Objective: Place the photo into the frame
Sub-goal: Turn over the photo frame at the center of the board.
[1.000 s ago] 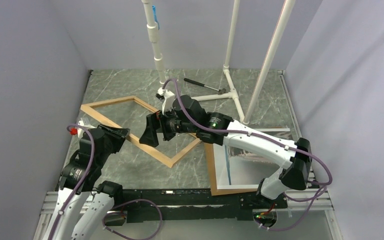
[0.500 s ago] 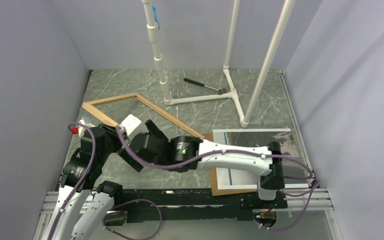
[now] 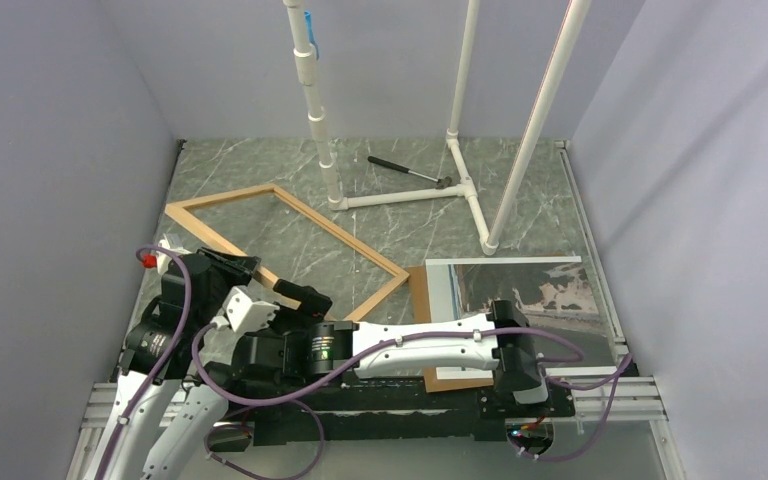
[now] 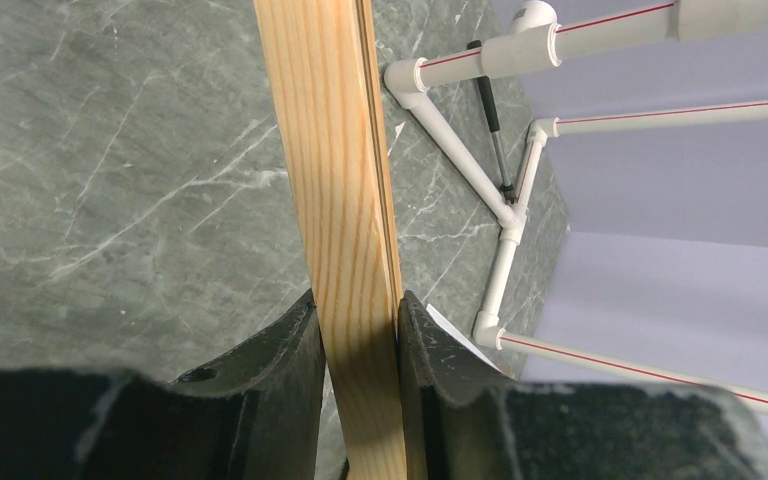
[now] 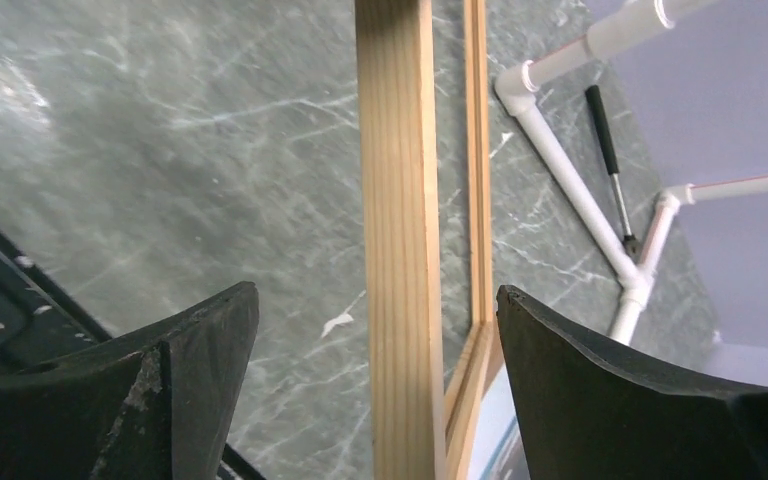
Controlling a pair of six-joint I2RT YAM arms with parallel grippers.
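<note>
Between your left gripper's (image 4: 358, 312) fingers sits 1 rail of the frame (image 4: 335, 150), pinched tight from both sides. Your right gripper (image 5: 375, 295) hangs over the frame with jaws spread wide, and a rail runs between them (neither finger touches it). Off to the right, the photo (image 3: 530, 290) lies face up on a brown backing board (image 3: 420, 300), close to the frame's right corner. Bare green marble table (image 3: 250, 215) shows inside the frame. A white pipe stand (image 3: 405, 195) and 3 pale lilac walls close the far side.
</note>
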